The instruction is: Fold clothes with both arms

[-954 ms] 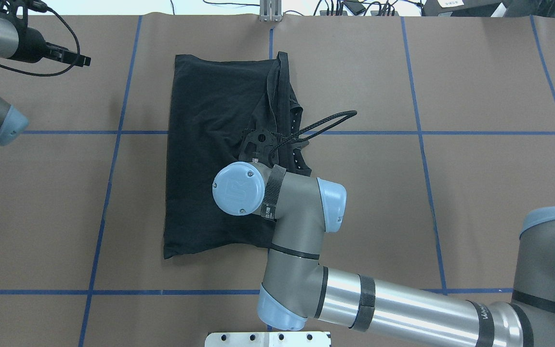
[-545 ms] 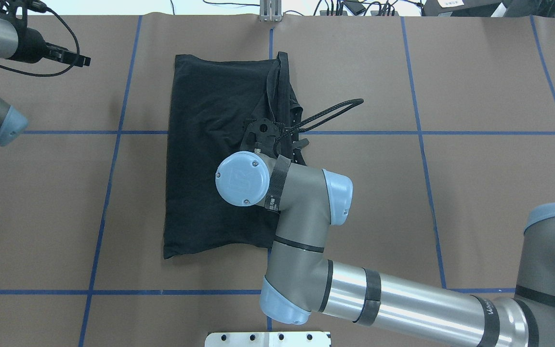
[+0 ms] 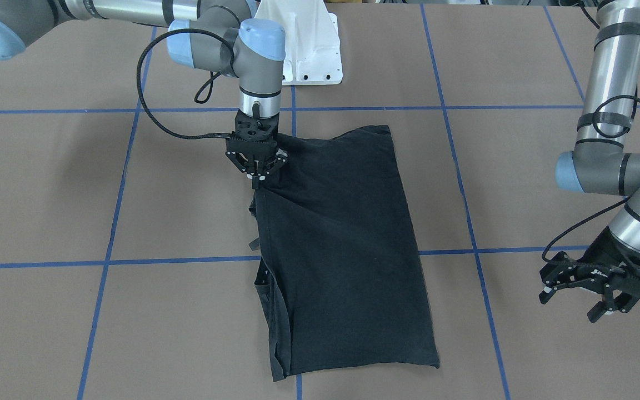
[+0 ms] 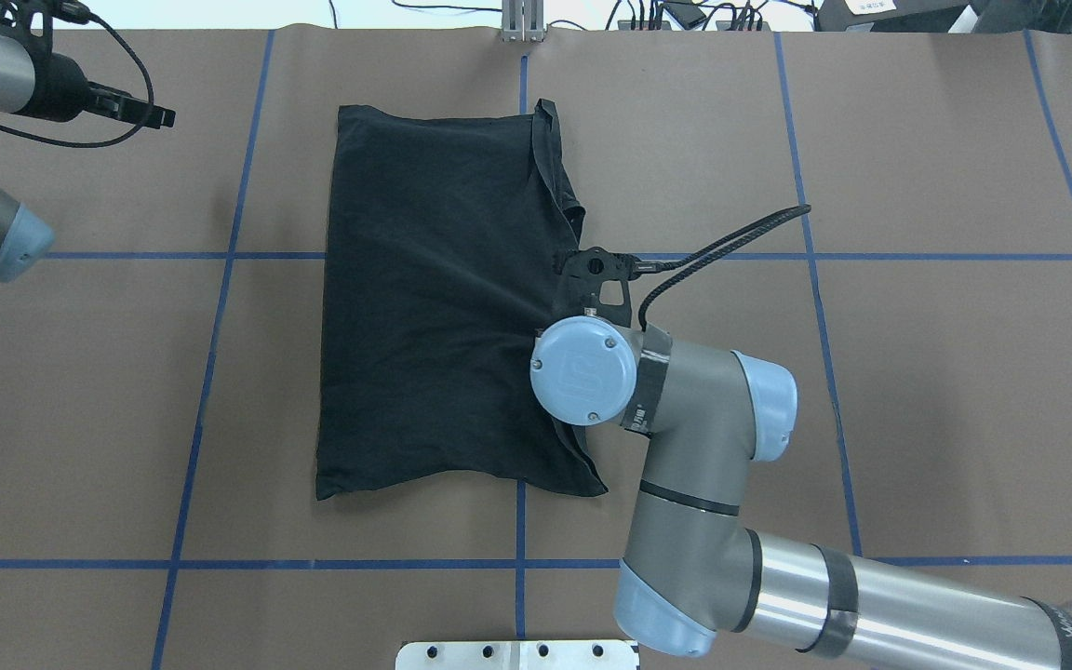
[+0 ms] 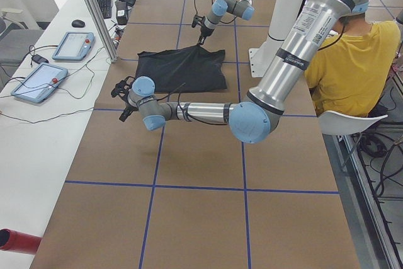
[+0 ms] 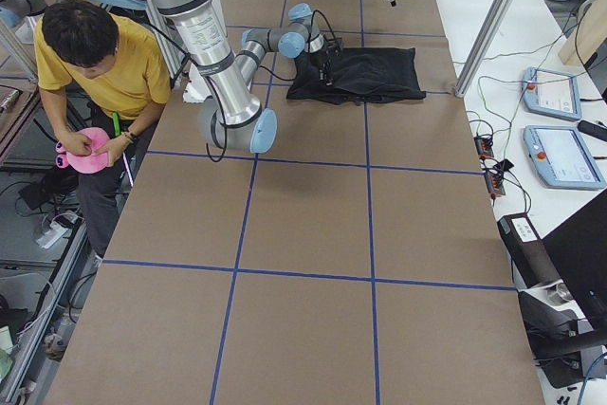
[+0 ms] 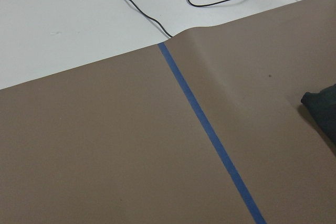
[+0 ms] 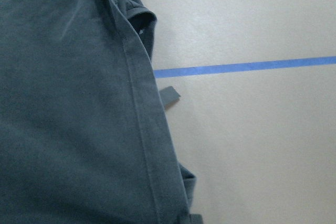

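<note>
The black T-shirt [image 4: 424,307] lies folded into a tall rectangle on the brown table; it also shows in the front view [image 3: 342,250]. Its graphic and collar logo are hidden. My right gripper [image 3: 255,179] is shut on the shirt's edge on the robot's right and holds the fabric up in a small peak. In the overhead view it [image 4: 584,279] sits mostly under its own wrist. The right wrist view shows the shirt's hem [image 8: 142,129]. My left gripper [image 3: 570,304] is open and empty, well off the shirt's far left corner [image 7: 323,108].
The white base plate [image 3: 303,50] stands at the robot's edge of the table. Blue tape lines [image 4: 220,255] grid the brown paper. A small grey piece of cloth sticks out from under the shirt's edge. A seated person in yellow [image 5: 352,61] is behind the robot.
My right gripper has moved toward the robot's right, drawing the shirt's top layer with it. That layer now lies spread flatter to the shirt's right edge. The left arm has not moved.
</note>
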You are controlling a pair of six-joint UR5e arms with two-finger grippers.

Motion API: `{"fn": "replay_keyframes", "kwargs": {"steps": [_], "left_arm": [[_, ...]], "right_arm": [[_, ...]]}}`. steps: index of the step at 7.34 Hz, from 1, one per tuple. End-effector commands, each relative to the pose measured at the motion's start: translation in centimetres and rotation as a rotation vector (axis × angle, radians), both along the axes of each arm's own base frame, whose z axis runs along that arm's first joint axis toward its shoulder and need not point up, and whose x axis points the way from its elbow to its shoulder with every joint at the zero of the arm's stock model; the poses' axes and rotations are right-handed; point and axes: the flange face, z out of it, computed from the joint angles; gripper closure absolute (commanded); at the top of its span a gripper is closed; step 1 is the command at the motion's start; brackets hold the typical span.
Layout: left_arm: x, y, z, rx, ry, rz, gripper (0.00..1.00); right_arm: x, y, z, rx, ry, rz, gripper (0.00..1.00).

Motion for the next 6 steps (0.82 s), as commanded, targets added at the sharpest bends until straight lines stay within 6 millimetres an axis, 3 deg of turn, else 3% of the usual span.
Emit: {"fn": "replay_keyframes", "kwargs": {"steps": [1, 2, 3, 4, 6], "left_arm": [[0.2, 0.1, 0.0, 0.000, 0.000, 0.004, 0.00], [0.2, 0.1, 0.0, 0.000, 0.000, 0.004, 0.00], [0.2, 0.1, 0.0, 0.000, 0.000, 0.004, 0.00], [0.2, 0.1, 0.0, 0.000, 0.000, 0.004, 0.00], [0.6, 0.2, 0.0, 0.000, 0.000, 0.008, 0.00]], "right_arm": [[0.7, 1.5, 2.2, -0.002, 0.016, -0.017, 1.00], [0.6, 1.5, 1.8, 0.000, 0.008, -0.018, 0.67], [1.1, 1.0, 0.6, 0.003, -0.018, 0.000, 0.01], [2.2, 1.1, -2.0, 0.013, -0.067, -0.001, 0.00], [1.7, 2.8, -2.8, -0.009, -0.097, -0.008, 0.00]]}}
